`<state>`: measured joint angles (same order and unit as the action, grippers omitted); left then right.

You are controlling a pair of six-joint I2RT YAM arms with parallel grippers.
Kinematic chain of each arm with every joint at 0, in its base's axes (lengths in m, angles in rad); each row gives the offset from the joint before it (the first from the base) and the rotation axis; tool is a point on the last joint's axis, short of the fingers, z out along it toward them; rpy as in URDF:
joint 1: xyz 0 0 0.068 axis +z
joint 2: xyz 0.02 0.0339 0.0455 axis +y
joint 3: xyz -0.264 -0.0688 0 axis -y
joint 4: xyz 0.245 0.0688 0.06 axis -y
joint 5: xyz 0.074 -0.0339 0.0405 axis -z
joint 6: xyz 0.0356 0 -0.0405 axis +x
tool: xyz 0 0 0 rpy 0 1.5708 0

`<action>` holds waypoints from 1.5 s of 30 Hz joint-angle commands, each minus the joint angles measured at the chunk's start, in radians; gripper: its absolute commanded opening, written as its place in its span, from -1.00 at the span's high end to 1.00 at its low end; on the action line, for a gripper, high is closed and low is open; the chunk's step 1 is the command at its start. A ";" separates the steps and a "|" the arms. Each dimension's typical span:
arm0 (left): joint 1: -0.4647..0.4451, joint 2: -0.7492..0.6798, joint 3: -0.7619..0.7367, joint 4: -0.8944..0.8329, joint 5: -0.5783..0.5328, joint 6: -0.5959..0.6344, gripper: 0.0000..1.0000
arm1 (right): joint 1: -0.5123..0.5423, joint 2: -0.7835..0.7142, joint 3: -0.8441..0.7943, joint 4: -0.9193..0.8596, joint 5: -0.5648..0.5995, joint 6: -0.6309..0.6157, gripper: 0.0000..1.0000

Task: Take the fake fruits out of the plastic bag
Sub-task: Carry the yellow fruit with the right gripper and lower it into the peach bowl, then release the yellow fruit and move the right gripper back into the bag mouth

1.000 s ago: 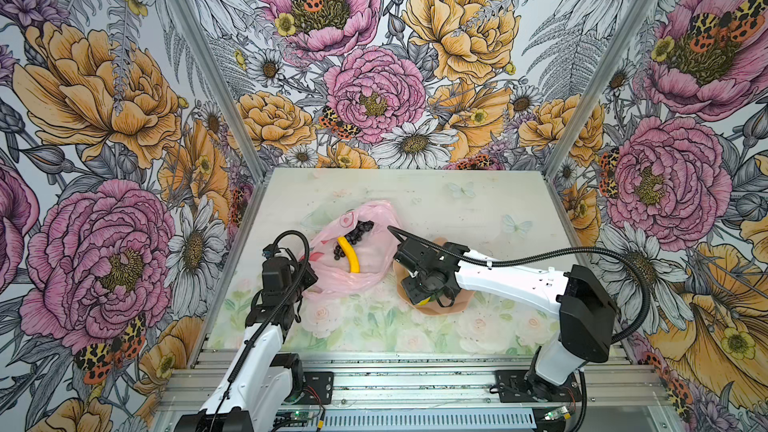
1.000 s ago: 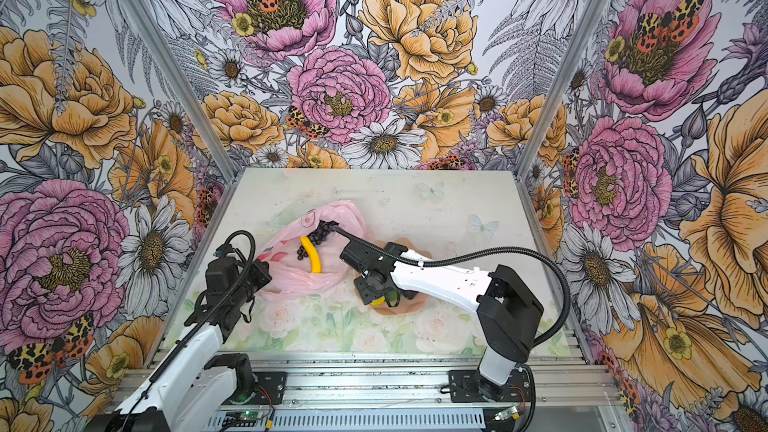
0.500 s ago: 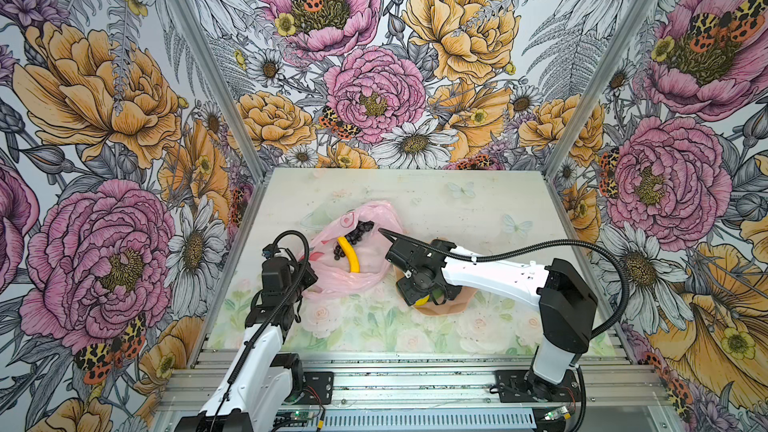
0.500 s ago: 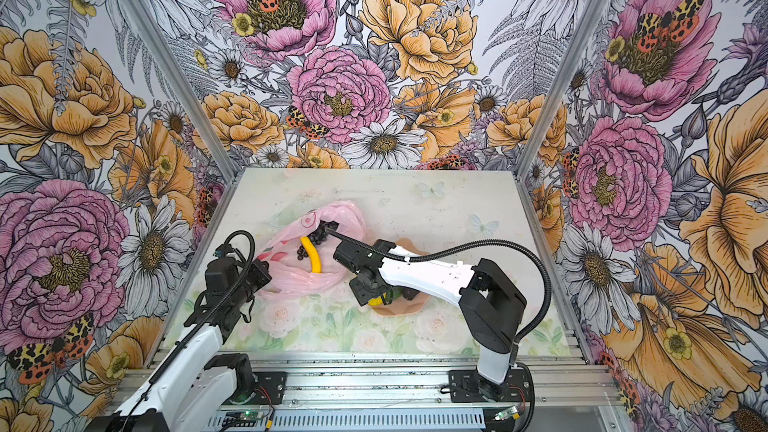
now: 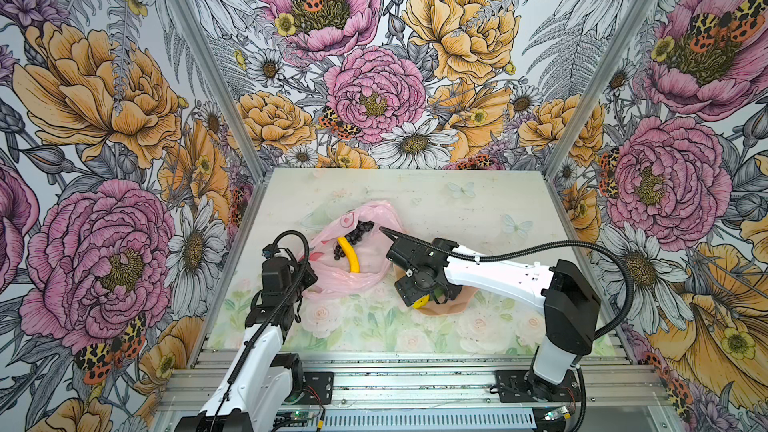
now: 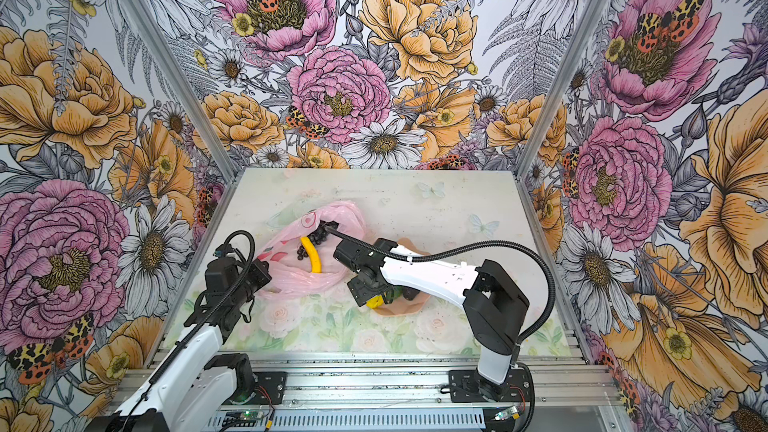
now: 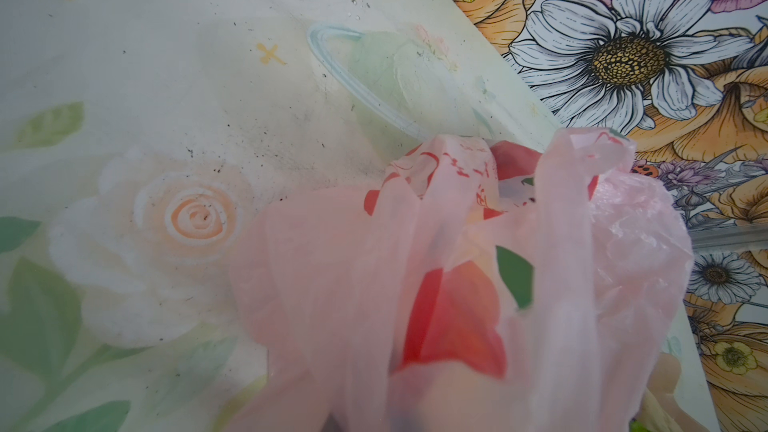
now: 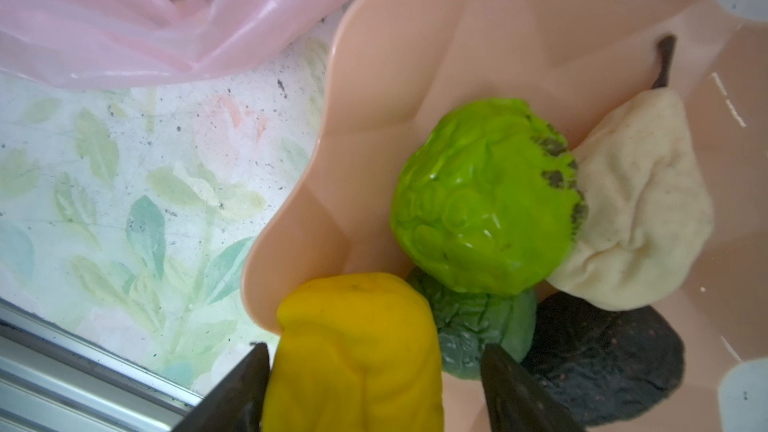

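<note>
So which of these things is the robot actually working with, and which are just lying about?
In the job: pink plastic bag; banana and grape bunch inside it; lemon, bright green fruit, dark green fruit, cream pear, dark fruit already out.
Just there: peach dish holding them, floral table, flowered walls.
</note>
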<state>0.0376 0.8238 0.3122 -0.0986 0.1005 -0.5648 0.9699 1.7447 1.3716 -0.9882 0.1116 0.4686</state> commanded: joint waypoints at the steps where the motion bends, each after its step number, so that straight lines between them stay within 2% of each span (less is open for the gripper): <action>1: 0.009 -0.011 -0.007 0.039 0.000 0.027 1.00 | 0.002 -0.076 -0.003 -0.003 0.018 -0.008 -0.66; 6: 0.008 -0.009 -0.007 0.040 -0.001 0.027 1.00 | 0.001 -0.146 -0.047 -0.002 0.024 -0.026 -0.69; 12: 0.008 -0.008 -0.008 0.041 0.000 0.027 1.00 | 0.001 -0.201 -0.097 -0.004 0.062 -0.015 -0.52; 21: 0.008 -0.005 -0.007 0.043 0.005 0.026 1.00 | -0.002 -0.104 -0.037 -0.004 0.133 -0.015 -0.40; 35: 0.007 0.005 -0.007 0.053 0.011 0.026 1.00 | -0.010 0.041 0.059 0.000 0.194 -0.044 -0.49; 42: 0.002 0.023 -0.001 0.053 0.016 0.023 1.00 | -0.008 0.028 0.083 -0.001 0.192 -0.047 -0.52; 45: -0.003 0.033 0.020 -0.004 0.013 -0.014 1.00 | 0.001 -0.002 0.106 0.000 0.207 -0.035 -0.52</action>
<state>0.0391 0.8497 0.3122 -0.0776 0.1013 -0.5694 0.9676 1.7817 1.4288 -0.9947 0.2852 0.4274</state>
